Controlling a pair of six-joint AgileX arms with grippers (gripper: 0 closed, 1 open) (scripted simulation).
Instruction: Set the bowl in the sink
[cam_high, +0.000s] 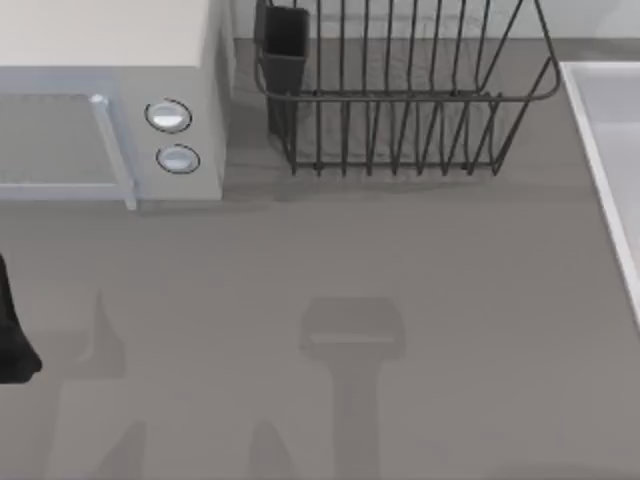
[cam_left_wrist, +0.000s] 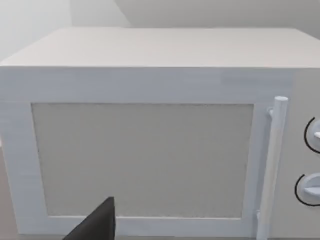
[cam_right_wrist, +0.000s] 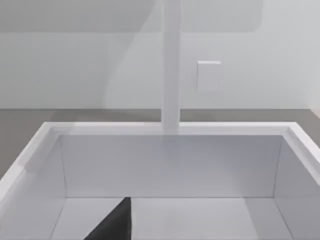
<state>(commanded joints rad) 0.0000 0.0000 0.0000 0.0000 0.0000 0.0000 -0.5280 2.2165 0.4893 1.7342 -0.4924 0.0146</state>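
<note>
The bowl is out of view. The sink (cam_high: 610, 150) is a pale basin with a raised white rim at the table's right edge. The right wrist view looks down into the sink (cam_right_wrist: 165, 165), where nothing lies on its pale floor. A dark part of my right gripper (cam_right_wrist: 112, 225) pokes in at the near side of the basin. My left arm (cam_high: 12, 340) sits at the table's left edge, in front of the microwave. A dark part of my left gripper (cam_left_wrist: 97, 225) shows low before the microwave door.
A white microwave (cam_high: 110, 90) stands at the back left with its door (cam_left_wrist: 142, 160) shut, a vertical handle (cam_left_wrist: 272, 165) and two knobs (cam_high: 168, 116). A dark wire dish rack (cam_high: 400, 100) stands at the back middle. A white faucet (cam_right_wrist: 171, 65) rises behind the sink.
</note>
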